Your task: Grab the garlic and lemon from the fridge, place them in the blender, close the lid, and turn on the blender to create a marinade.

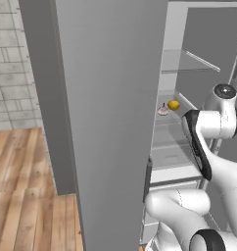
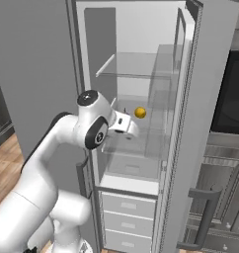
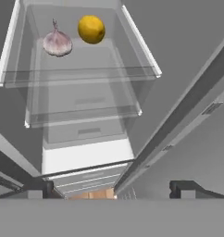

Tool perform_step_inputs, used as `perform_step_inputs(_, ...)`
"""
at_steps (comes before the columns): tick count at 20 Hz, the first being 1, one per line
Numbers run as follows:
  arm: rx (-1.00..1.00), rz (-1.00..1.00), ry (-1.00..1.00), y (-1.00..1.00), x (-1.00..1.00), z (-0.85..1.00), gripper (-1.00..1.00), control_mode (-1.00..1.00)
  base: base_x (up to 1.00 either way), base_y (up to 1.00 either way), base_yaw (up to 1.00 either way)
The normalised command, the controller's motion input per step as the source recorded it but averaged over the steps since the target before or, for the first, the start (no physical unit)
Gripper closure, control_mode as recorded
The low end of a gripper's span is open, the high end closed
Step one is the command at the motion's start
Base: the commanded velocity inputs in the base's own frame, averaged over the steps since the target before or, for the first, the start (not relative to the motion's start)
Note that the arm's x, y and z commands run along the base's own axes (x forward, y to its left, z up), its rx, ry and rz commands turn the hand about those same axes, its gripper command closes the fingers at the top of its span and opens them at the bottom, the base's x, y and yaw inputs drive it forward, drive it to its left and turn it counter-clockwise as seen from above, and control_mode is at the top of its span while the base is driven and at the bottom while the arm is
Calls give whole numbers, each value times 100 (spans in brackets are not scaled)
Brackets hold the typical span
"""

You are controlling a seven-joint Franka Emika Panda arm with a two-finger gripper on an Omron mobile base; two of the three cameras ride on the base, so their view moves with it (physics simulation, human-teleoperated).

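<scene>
The gripper (image 3: 111, 187) has its two dark fingertips (image 3: 185, 187) spread wide apart with nothing between them, touching nothing; in the hand view it looks into the open fridge (image 2: 141, 29) from in front of the glass shelves. In the right base view the arm's wrist reaches in at the level of the middle shelf.

Inside the fridge there is one garlic (image 3: 57, 41) bulb and one lemon (image 3: 91, 29). Both sit on the middle glass shelf (image 3: 81, 76) toward the back of the fridge, the garlic just beside the lemon, apart from it. Another glass shelf (image 2: 134, 64) hangs above them, a lower one sits beneath, and pale drawers (image 2: 129, 205) stack at the fridge's bottom.

The fridge's wide grey door (image 1: 106, 122) stands swung open. To the left of the fridge are a pale brick wall (image 1: 12, 63) and a wooden plank floor (image 1: 27, 191).
</scene>
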Motion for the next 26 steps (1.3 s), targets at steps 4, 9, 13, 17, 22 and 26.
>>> perform_step_inputs(4,17,5,-22,8,69,-1,-100,-100,0,0,0)
perform_step_inputs(9,17,4,-17,0,65,-1,-100,-100,0,0,0)
perform_step_inputs(13,11,2,-2,0,60,0,-100,-100,0,0,0)
perform_step_inputs(17,6,0,0,3,59,0,-100,-100,0,0,0)
perform_step_inputs(22,6,0,5,18,63,0,-100,-100,0,0,0)
perform_step_inputs(26,6,1,6,15,56,-13,-100,-100,0,0,0)
